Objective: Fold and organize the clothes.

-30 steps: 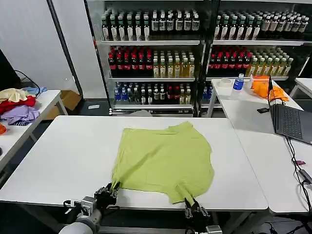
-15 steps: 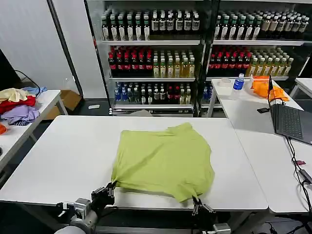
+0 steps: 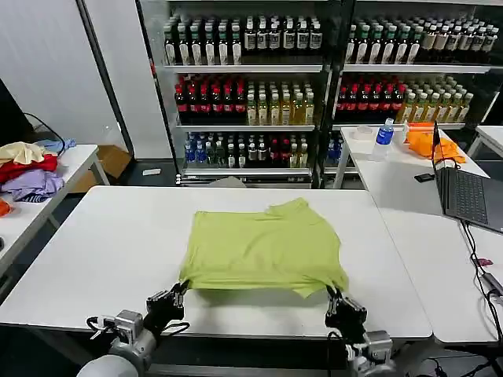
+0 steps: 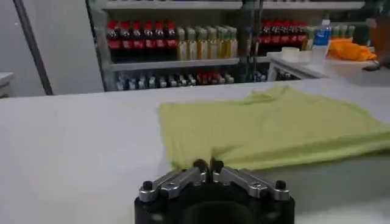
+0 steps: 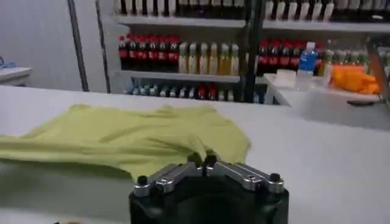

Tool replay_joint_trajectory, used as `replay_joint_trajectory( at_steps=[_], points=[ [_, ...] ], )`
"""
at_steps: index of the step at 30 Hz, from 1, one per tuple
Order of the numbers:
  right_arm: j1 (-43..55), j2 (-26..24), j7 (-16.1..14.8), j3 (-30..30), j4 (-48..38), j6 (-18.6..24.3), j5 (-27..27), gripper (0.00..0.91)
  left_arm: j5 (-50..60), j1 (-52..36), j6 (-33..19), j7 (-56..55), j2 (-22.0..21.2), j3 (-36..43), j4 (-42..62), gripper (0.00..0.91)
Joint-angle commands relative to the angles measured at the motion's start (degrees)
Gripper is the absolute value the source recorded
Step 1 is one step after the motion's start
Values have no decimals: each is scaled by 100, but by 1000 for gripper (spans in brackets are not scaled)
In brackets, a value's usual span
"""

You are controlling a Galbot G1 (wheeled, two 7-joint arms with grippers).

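One plain green T-shirt is gripped at its two near corners by the closed left tool and right tool over the table.

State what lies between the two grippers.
Head view: the T-shirt's near hem spans from the left gripper to the right gripper, each holding a corner.

white table, drink shelves, laptop

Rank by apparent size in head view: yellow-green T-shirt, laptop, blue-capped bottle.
1. T-shirt, pinched at its near corners by the left gripper and right gripper.
2. laptop, cut off by the frame.
3. bottle, farthest off.
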Motion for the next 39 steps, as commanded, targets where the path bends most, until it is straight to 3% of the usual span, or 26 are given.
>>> replay_joint_trajectory(
  at_steps=[1,13,28,29,30,31,32,37,39],
  points=[
    [1143,-183,-32,-177,-638,-86,33,0,-37,-1038,9,1,65,420,858,20],
    [1644,-118,-61,-367,-1490,-181,-25,0,-9,-2020,-2,-9,45,1023,1496,20],
    [1866,91,-65,-488,-1944,-138,-103,0,204,-2272,-123,79,-104,1201,1878,30],
    [1881,101,-71,-490,-1968,-141,-102,111,206,-2286,-122,84,-132,1204,1889,30],
    [1900,111,-77,-495,-2006,-154,-109,453,206,-2294,-121,81,-151,1207,1909,40],
    [1913,120,-79,-503,-2034,-170,-131,453,209,-2295,-124,81,-168,1214,1927,50],
    [1913,120,-79,-503,-2034,-170,-131,907,208,-2294,-123,81,-178,1219,1935,81],
    [1899,144,-122,-519,-2047,-266,-213,907,193,-2301,-205,101,-268,1225,1934,373],
    [1873,143,-126,-510,-2039,-257,-231,907,181,-2320,-278,132,-320,1233,1935,615]
  ],
)
